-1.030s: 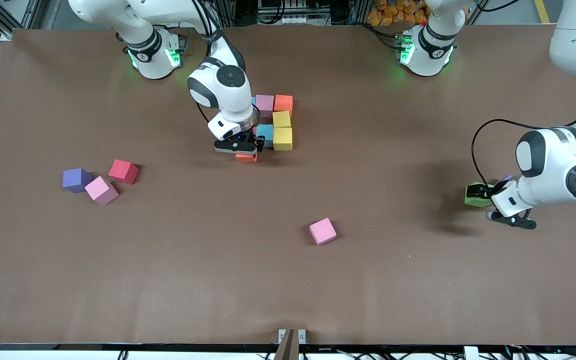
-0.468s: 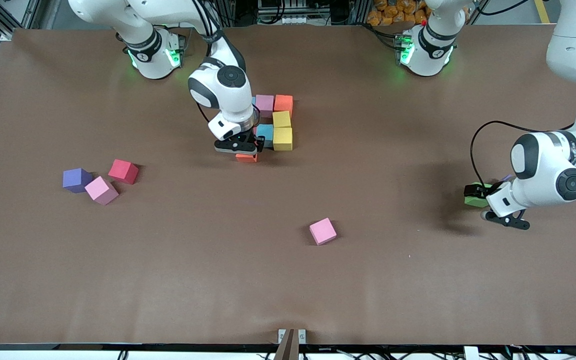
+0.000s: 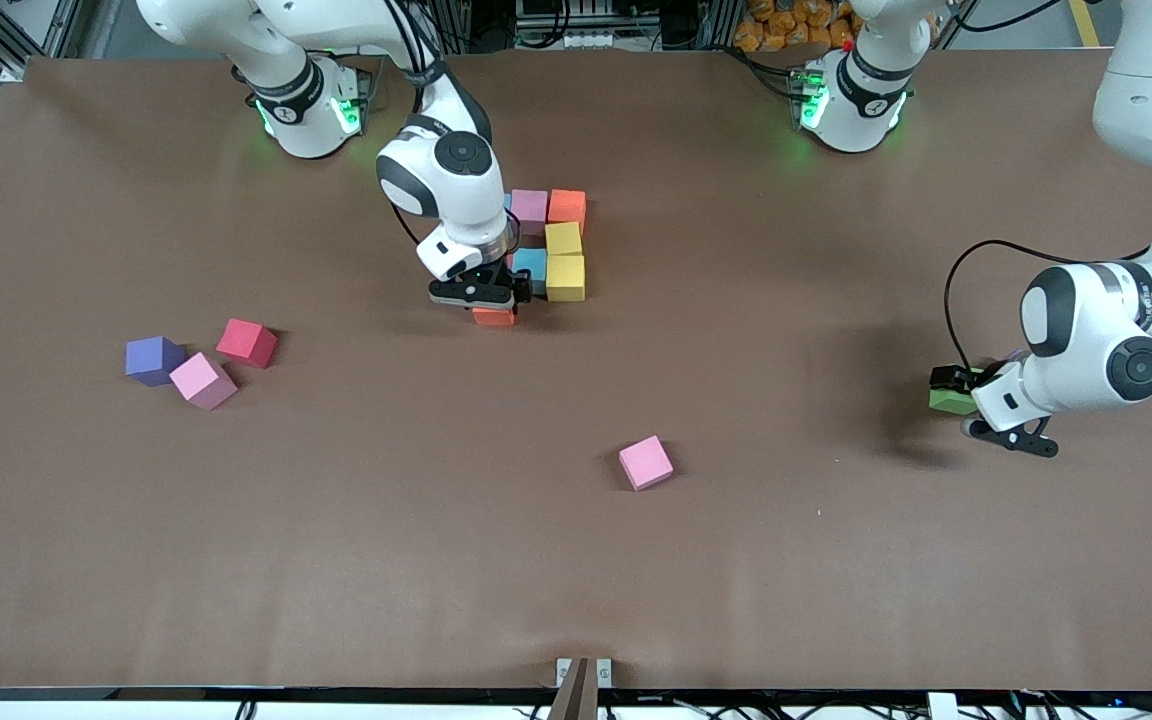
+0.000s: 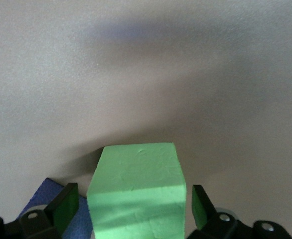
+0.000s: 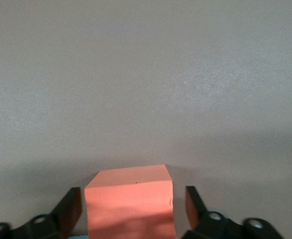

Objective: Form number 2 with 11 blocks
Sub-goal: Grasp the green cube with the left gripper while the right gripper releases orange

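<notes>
Right gripper [image 5: 128, 209] stands spread around the orange block [image 3: 493, 316] at upper centre of the front view. Left gripper [image 4: 131, 209] is spread astride the green block [image 4: 136, 196] at the right edge. These cubes look light, matte and grippy, best pinched on opposite flat sides.

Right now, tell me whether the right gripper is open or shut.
Open: the right gripper straddles the orange block, with a visible gap beside each finger.

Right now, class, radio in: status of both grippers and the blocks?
Right gripper jaws open around orange block, beside the part-built number 2. Left gripper jaws open astride green block. Nothing blocking.
</notes>
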{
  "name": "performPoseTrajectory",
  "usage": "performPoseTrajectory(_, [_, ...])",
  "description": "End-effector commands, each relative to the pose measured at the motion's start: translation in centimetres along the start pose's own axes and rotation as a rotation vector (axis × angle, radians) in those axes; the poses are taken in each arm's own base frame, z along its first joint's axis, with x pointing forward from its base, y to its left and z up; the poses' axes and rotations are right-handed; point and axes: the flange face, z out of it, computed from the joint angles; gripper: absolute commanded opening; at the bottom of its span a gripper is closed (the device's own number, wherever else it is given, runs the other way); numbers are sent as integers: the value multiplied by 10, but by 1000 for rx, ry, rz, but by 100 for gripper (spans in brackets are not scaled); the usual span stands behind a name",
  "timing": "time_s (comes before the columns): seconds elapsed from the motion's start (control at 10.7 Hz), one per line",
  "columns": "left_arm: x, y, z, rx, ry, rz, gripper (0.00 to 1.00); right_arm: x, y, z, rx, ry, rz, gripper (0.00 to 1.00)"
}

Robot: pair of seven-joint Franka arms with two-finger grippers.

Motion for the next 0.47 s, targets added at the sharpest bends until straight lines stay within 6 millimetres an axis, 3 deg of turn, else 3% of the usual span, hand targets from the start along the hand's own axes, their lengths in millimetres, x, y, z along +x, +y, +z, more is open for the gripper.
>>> performPoseTrajectory(0.0, [-5,0,0,17,-8,25,92,1,-1,-1,2,20,4,100])
performPoseTrajectory(0.37, [-5,0,1,16,-9,25,75,16,1,-14,11,36,-5,100])
